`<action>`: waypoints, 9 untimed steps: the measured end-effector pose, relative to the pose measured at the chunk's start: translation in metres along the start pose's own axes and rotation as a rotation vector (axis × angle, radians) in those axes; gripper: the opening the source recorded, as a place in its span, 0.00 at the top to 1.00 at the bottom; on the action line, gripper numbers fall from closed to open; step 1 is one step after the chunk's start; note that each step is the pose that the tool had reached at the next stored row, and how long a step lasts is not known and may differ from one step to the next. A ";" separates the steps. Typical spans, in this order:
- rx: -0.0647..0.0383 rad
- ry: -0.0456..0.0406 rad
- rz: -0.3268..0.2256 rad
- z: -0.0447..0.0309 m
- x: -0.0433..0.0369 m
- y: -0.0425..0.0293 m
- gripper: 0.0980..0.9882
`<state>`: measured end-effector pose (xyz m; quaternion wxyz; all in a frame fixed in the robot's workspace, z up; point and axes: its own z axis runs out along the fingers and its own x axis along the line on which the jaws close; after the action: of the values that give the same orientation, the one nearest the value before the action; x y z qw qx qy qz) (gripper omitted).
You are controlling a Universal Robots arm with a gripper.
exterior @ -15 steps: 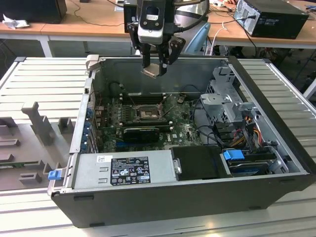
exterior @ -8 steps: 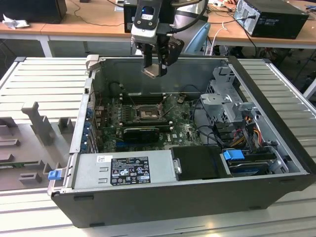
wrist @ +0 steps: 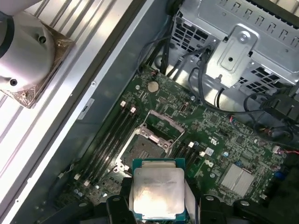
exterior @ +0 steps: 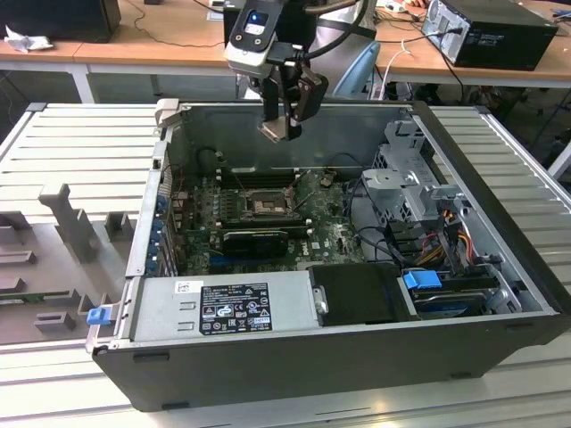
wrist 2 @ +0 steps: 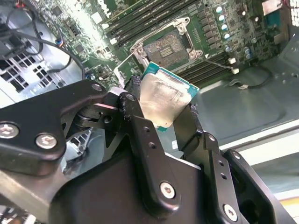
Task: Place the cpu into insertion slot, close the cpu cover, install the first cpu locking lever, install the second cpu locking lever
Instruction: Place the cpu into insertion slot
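The end effector point(exterior: 284, 125) clamps the small flat square silver-grey cpu point(wrist 2: 164, 98) between its fingers, high above the square dark insertion slot point(wrist: 148, 142). The slot lies bare, roughly beneath and well apart, on the green circuit board point(wrist: 219, 144).

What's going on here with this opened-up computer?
A robot arm holds the cpu clamped between its jaws, up in the air over the open computer case. The chip hangs above the green motherboard, and the insertion slot beneath it is empty. So the cpu is picked up but not yet placed in the slot.
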<state>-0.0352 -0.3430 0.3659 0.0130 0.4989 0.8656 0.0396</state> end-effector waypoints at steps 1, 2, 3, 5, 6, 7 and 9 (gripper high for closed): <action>0.000 -0.0011 0.014 0.0001 0.0000 0.0000 0.52; -0.001 -0.0024 0.030 0.0002 0.0000 0.0000 0.52; -0.001 -0.0039 0.048 0.0003 0.0000 0.0000 0.52; -0.001 -0.0066 0.081 0.0005 0.0000 -0.0001 0.52; -0.002 -0.0082 0.100 0.0006 0.0000 -0.0001 0.52; -0.002 -0.0091 0.112 0.0006 0.0000 -0.0001 0.52; -0.003 -0.0124 0.151 0.0008 0.0000 -0.0001 0.52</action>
<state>-0.0352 -0.3430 0.3651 0.0159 0.5631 0.8253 0.0385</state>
